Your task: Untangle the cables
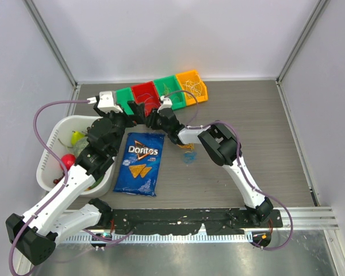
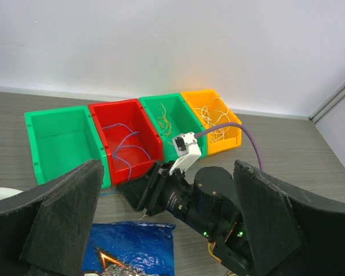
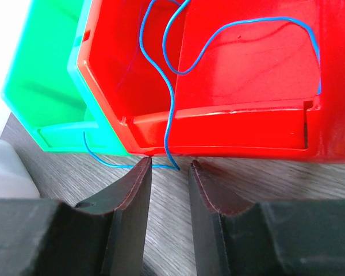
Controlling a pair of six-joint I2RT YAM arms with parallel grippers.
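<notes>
A blue cable (image 3: 171,112) hangs over the front rim of the red bin (image 3: 230,123), and its end bends on the table between the tips of my right gripper (image 3: 169,164). The jaws stand apart around that bend and do not pinch it. From above, my right gripper (image 1: 148,115) sits at the red bin (image 1: 144,92). A small orange, yellow and blue tangle of cables (image 1: 188,152) lies on the table under the right arm. My left gripper (image 2: 168,168) is wide open high above the table and holds nothing. More blue cables (image 2: 130,148) lie in the red bin.
Four bins stand in a row at the back: an empty green bin (image 2: 60,141), the red one, a green bin (image 2: 168,119) with yellow-green strands, and an orange bin (image 2: 214,117) with white strands. A Doritos bag (image 1: 140,163) lies mid-table. A white basket (image 1: 48,150) of toys stands left.
</notes>
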